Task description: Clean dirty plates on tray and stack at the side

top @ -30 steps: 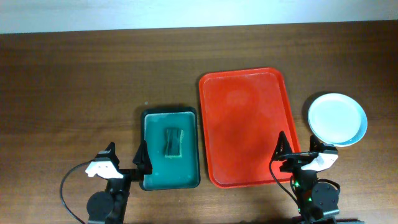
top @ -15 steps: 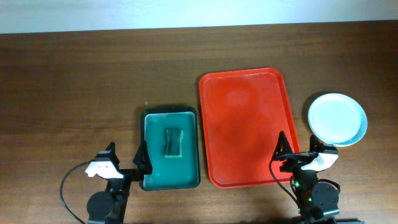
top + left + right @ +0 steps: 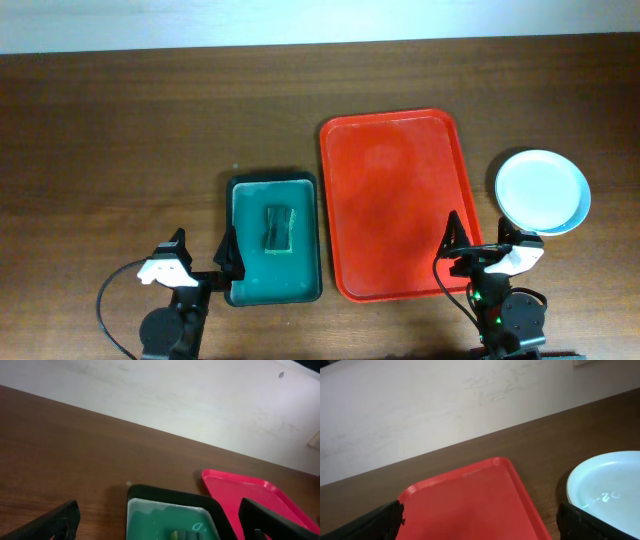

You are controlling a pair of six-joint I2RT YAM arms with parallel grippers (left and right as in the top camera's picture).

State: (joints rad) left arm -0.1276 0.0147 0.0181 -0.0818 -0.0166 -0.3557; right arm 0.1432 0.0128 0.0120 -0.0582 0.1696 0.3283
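Beside the tray (image 3: 395, 200), the plates (image 3: 542, 191) just beyond the spread right tool (image 3: 478, 240); left tool (image 3: 203, 250) spread, well apart.

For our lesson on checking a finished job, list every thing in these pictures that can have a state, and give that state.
Red tray, empty, flat on the table.
Plates, stacked on the table beside the red tray, none on it.
Green tray, holds the sponge.
Sponge, lying in the middle of the green tray.
Left end effector, open, holding nothing.
Right end effector, open, holding nothing.
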